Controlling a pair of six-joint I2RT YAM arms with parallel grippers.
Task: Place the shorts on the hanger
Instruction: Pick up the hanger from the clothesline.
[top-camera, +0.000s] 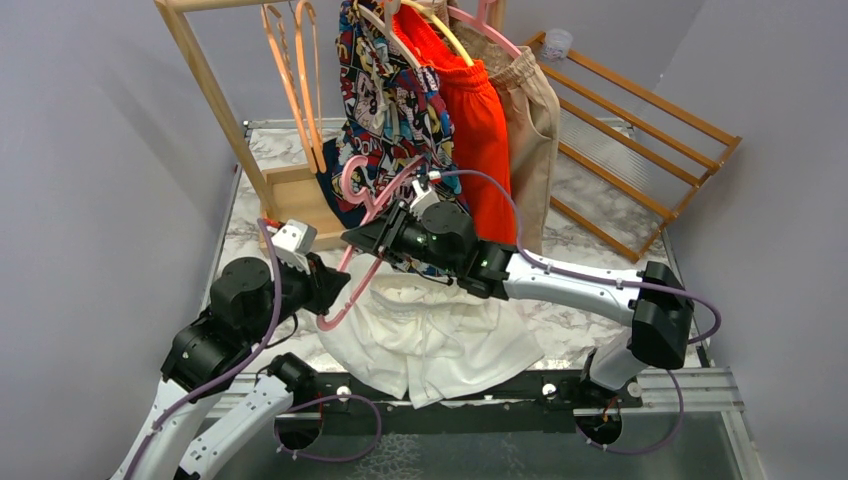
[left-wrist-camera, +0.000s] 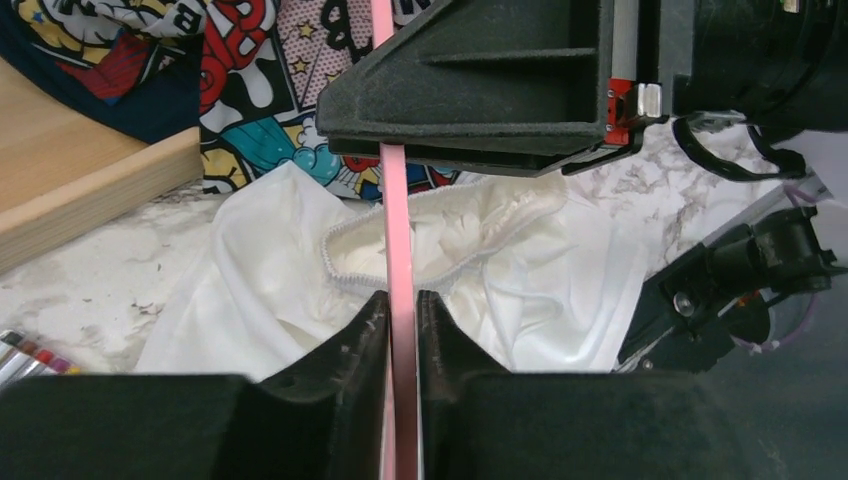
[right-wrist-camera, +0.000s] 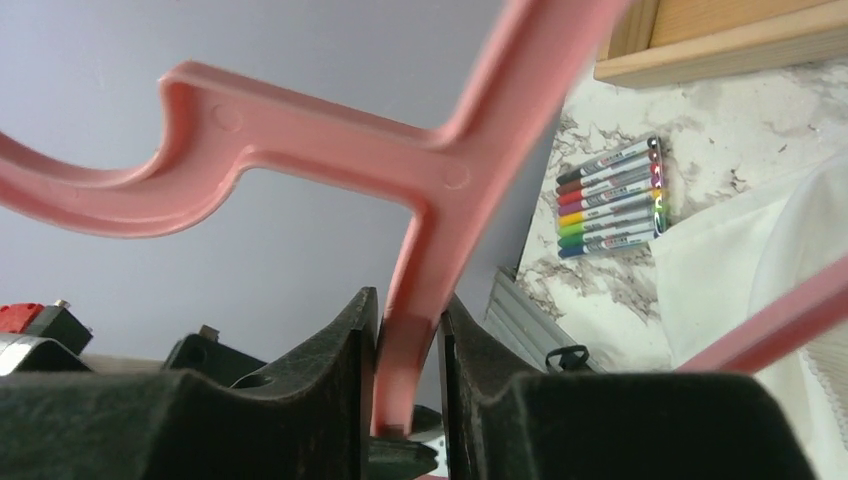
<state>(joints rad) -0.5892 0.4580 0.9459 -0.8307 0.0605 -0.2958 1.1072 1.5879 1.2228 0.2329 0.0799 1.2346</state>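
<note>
Pink, stiff hanger (right-wrist-camera: 320, 130) sat clamped in both left gripper (left-wrist-camera: 402, 300) and right gripper (right-wrist-camera: 410, 310); soft white shorts (top-camera: 430, 340) looked easiest grasped at the waistband (left-wrist-camera: 342, 258).

My left gripper (left-wrist-camera: 402, 300) and right gripper (right-wrist-camera: 410, 310) both pinch the hanger (right-wrist-camera: 320, 135), arms reaching inward toward each other

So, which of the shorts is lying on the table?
The plain white shorts, crumpled on the marble table; the comic-print shorts, orange-red shorts and beige shorts hang on the wooden rack.
</note>
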